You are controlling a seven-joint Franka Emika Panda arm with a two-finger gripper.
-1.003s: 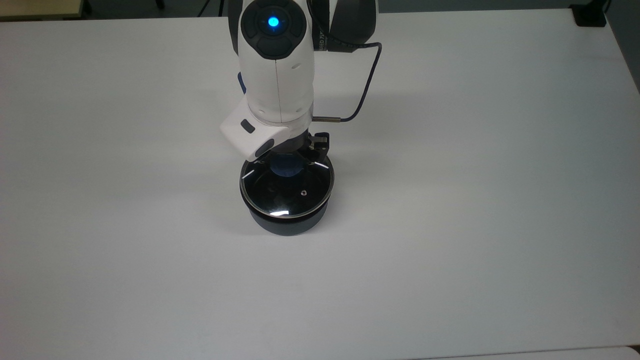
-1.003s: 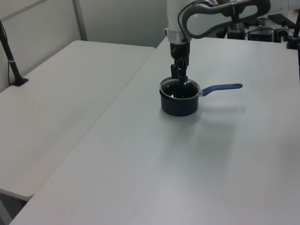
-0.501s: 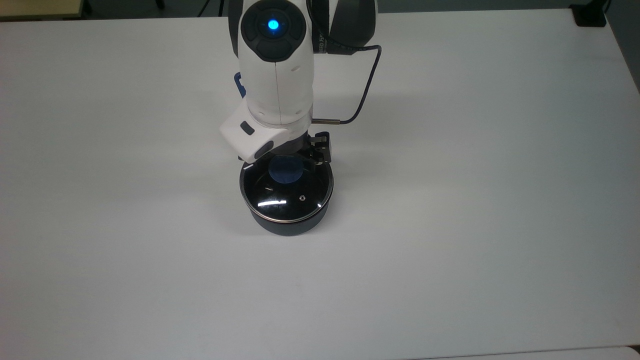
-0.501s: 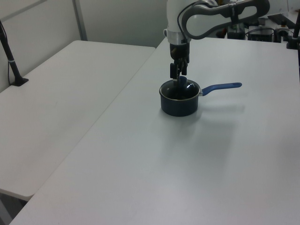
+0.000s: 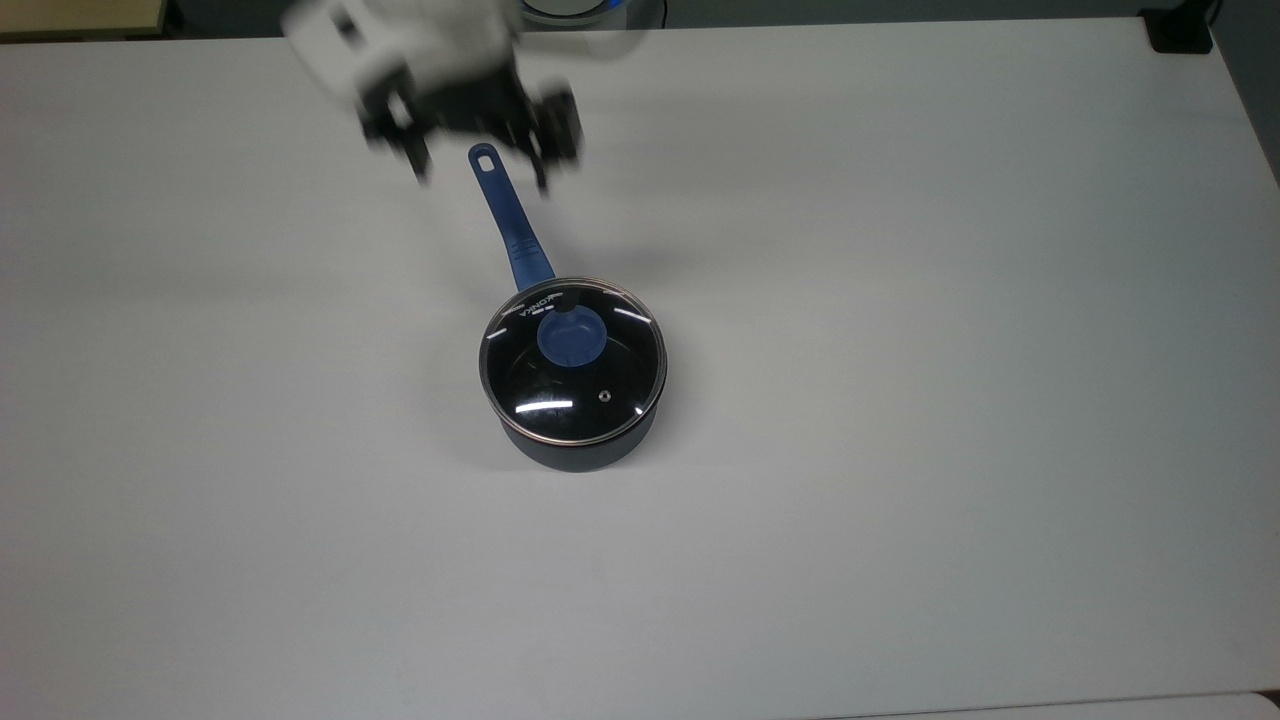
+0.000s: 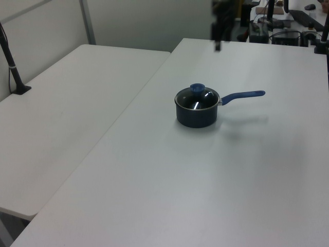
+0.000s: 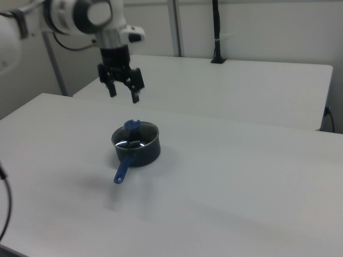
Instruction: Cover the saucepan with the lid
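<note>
The glass lid [image 5: 560, 392] with its blue knob [image 5: 570, 340] lies flat on the dark navy saucepan [image 5: 576, 456], steel rim seated all round. The long blue handle [image 5: 514, 225] points toward the top view's top. My gripper [image 5: 480, 168] hangs open and empty well above the handle's eyelet end, apart from lid and pan. In the right view the gripper [image 7: 124, 95] hovers high behind the saucepan [image 7: 141, 154], fingers spread clear of the lid [image 7: 135, 137]. In the left view the saucepan [image 6: 195, 117] carries the lid [image 6: 197, 98], with the gripper [image 6: 218, 43] far above and behind.
The white table [image 5: 900, 500] spreads wide around the pan. A second table [image 6: 67, 103] adjoins it at the left view's left, with a black post [image 6: 10, 56] clamped there. A black clamp [image 5: 1180, 30] sits at the top view's upper right corner.
The gripper opened off the blue knob, rose and swung back toward the top view's top. The lid stayed seated on the saucepan, and the handle is now uncovered.
</note>
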